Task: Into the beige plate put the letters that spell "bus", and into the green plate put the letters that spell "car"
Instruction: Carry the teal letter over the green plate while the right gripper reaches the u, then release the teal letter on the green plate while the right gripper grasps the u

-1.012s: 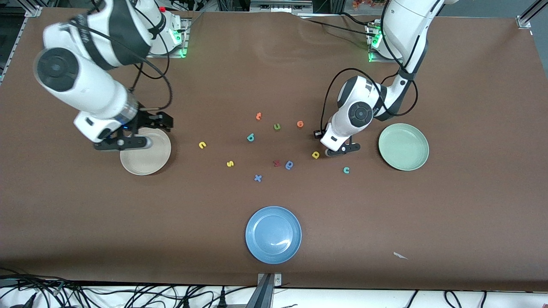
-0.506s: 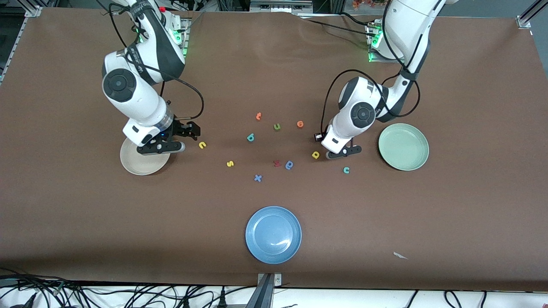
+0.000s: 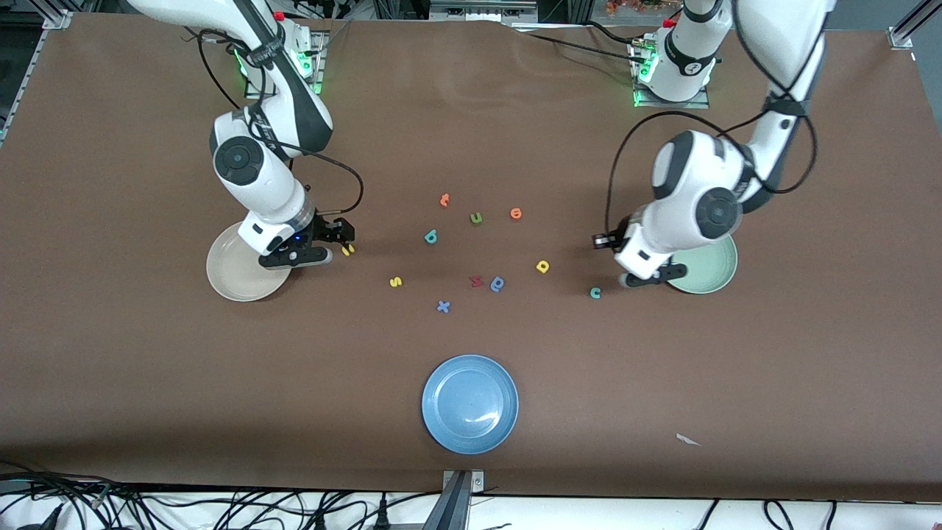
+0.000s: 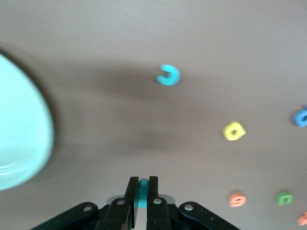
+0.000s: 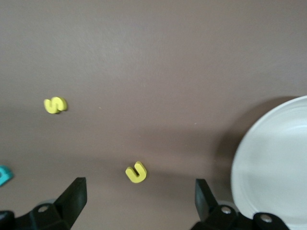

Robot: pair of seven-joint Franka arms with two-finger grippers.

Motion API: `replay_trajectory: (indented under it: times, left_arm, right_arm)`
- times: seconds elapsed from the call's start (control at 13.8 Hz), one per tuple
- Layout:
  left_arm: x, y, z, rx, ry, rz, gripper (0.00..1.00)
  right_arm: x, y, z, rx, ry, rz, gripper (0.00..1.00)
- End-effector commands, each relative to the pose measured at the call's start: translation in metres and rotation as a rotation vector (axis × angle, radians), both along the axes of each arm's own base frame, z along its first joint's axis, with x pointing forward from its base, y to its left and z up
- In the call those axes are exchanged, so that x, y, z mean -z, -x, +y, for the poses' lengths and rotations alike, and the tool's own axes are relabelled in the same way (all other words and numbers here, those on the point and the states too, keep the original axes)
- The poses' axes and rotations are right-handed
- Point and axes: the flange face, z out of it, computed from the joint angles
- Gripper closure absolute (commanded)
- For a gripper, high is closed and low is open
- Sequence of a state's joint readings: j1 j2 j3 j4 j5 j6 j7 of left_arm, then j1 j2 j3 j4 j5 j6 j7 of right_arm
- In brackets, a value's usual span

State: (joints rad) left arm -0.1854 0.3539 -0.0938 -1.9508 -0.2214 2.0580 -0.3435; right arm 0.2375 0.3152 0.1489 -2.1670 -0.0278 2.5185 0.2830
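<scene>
Left hand (image 3: 646, 279): fingers clamped together on a small teal letter (image 4: 142, 192), held over the tabletop (image 3: 809, 331) at the rim of the green plate (image 3: 710, 271). The teal c (image 3: 595, 293) lies just beside this hand; the yellow a (image 3: 543, 266) is near. Right hand (image 3: 324, 246): fingers spread wide, empty, beside the beige plate (image 3: 232, 276). The yellow u (image 5: 136, 172) lies below its fingers; the yellow s (image 3: 396, 281) is near.
</scene>
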Motion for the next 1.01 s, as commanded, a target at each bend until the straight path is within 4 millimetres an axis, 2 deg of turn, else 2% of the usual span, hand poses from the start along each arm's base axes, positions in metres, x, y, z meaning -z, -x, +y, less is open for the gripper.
replay_trajectory:
  times: [0.0,0.22,0.36,0.58,0.72,0.8,0.87,0.94]
  left_arm:
    - [-0.007,-0.012,0.047,0.089,-0.047,0.023,1.0]
    - [0.0,-0.019,0.097,0.13,-0.013,0.021,1.0]
    - [0.018,-0.017,0.119,0.176,-0.014,0.047,1.0]
    - [0.056,-0.01,0.137,0.204,-0.055,0.114,1.0]
    - [0.072,-0.004,0.141,0.199,-0.051,0.145,1.0]
    - [0.075,-0.001,0.141,0.2,-0.05,0.154,0.95]
    - [0.075,-0.001,0.142,0.198,-0.05,0.154,0.8]
    - [0.075,-0.002,0.142,0.196,-0.048,0.153,0.46]
  right_arm:
    - [0.017,0.003,0.002,-0.001,-0.004,-0.012,0.0]
    - [0.031,0.014,0.01,-0.02,-0.012,-0.005,0.0]
    - [0.043,0.017,0.01,-0.019,-0.018,-0.008,0.0]
    - [0.055,0.019,0.011,-0.031,-0.02,-0.012,0.0]
    - [0.063,0.02,0.011,-0.036,-0.019,-0.009,0.0]
    - [0.064,0.02,0.012,-0.036,-0.02,-0.009,0.0]
    - [0.068,0.021,0.012,-0.038,-0.018,-0.003,0.0]
    - [0.071,0.022,0.012,-0.038,-0.019,-0.001,0.0]
